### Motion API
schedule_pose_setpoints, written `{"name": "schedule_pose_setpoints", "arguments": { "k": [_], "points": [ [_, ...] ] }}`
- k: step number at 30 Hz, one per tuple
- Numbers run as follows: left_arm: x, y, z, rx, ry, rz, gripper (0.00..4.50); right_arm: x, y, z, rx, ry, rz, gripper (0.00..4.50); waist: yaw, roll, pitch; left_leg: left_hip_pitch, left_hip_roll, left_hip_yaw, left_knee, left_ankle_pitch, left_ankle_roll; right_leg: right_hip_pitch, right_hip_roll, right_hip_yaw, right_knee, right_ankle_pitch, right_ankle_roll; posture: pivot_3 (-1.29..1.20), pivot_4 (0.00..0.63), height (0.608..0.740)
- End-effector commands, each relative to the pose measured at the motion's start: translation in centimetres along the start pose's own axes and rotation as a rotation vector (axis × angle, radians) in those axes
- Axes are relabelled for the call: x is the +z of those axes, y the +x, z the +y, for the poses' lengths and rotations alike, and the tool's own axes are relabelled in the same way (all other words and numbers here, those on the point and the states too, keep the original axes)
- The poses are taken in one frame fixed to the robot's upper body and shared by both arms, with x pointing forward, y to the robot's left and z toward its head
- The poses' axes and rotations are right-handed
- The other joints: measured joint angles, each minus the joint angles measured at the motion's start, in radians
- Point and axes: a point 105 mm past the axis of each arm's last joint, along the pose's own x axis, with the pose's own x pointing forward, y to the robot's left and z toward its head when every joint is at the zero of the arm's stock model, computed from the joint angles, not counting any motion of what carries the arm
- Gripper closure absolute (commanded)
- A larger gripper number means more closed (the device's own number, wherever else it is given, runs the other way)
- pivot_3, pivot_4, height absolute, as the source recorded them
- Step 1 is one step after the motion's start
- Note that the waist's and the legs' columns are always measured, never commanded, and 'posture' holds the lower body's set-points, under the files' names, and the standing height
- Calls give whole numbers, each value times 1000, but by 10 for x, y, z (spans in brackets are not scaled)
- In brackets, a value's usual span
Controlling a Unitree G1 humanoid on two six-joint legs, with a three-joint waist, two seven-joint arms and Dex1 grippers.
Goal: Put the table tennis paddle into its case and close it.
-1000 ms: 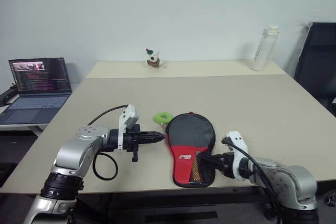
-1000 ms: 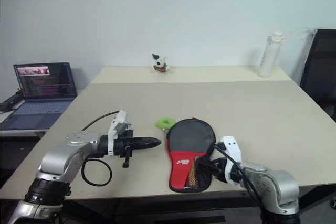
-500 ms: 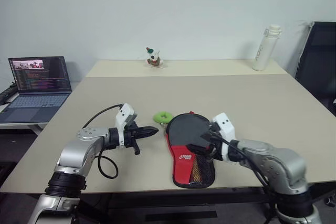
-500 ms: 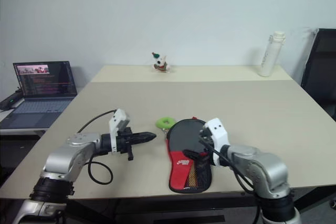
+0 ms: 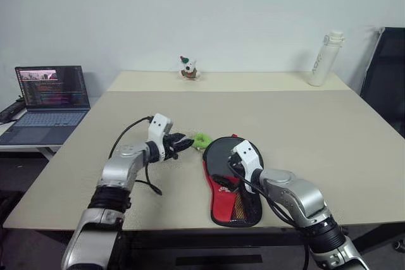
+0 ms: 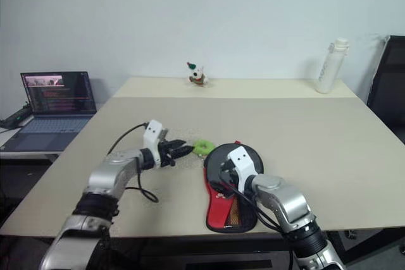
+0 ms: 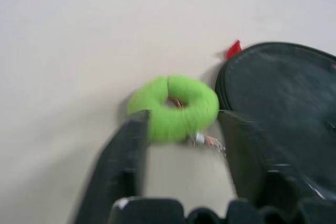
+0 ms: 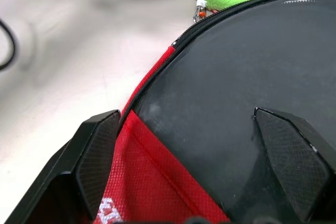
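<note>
Case (image 5: 231,178) lies flat near desk (image 5: 304,124) front edge, green ring (image 5: 201,140) touching its round top. L fingers (image 7: 123,161) spread, straddling ring. R fingers (image 8: 94,158) wide apart, hovering over case's black face, gripping nothing.

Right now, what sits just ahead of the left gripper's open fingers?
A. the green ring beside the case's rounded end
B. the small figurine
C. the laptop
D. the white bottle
A: in the left wrist view the green ring lies just beyond the left gripper, next to the case.
</note>
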Motion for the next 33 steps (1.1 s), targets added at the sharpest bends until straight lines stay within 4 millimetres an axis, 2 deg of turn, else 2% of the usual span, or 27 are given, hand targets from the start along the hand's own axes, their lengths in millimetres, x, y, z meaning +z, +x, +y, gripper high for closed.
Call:
{"name": "schedule_pose_setpoints", "arguments": {
  "k": [1, 2, 7, 13, 16, 19, 26, 29, 30, 33],
  "points": [
    [5, 17, 9, 68, 6, 21, 572, 5, 1, 4, 15, -14, -25, 0, 0, 0, 0, 0, 0, 0, 0, 0, 0, 0, 0, 0, 0, 0, 0, 0, 150, 740],
    [4, 21, 11, 82, -1, 33, 246, 6, 1, 4, 14, -14, -26, 0, 0, 0, 0, 0, 0, 0, 0, 0, 0, 0, 0, -1, 0, 0, 0, 0, 150, 740],
    [-7, 37, 9, 95, -82, 78, 246, 7, 2, 4, 6, -6, -34, 0, -5, 0, 0, 0, 0, 0, 0, 0, 0, 0, 1, -1, 0, 0, 0, 0, 150, 740],
    [-24, 43, 0, 70, -100, 148, 246, 6, 1, 3, -12, 2, -38, 0, -4, 0, 0, -1, 0, -1, 1, 0, 0, -1, 1, -2, 1, 0, 0, 0, 150, 740],
    [-26, 44, -3, 52, -108, 147, 246, 7, 2, 2, -24, 2, -40, 0, -4, 0, 0, -1, 0, -1, 2, 0, 0, -1, 0, -2, 2, 0, 0, 0, 150, 740],
    [-27, 44, -6, 34, -102, 145, 770, 7, 2, 1, -30, -3, -41, 0, -4, 0, 0, -1, 0, -1, 2, 0, 0, -1, 1, -2, 2, 0, 0, 0, 150, 740],
    [-29, 45, -7, 38, -121, 126, 3298, 12, 4, -2, -49, -38, -53, 0, -4, -1, 0, -1, 0, -1, 3, 0, 0, -1, 1, -2, 3, 0, 0, 0, 150, 740],
    [-30, 45, -7, 48, -139, 115, 4247, 19, 5, -3, -56, -61, -80, 0, -4, -1, 0, -1, 0, -1, 3, 0, 0, -1, 1, -2, 5, 0, 0, 0, 150, 740],
    [-30, 45, -7, 49, -148, 110, 4457, 24, 6, -2, -56, -66, -99, 0, -4, -1, 0, 0, 0, -1, 3, 0, 0, -1, 1, -2, 6, 0, 0, 0, 150, 740],
    [-31, 45, -9, 46, -166, 102, 4499, 36, 10, -1, -57, -79, -143, 0, -6, -1, 0, 1, 0, -1, 3, 0, 0, -1, 1, -1, 8, 0, 0, 0, 150, 740]
  ]
}}
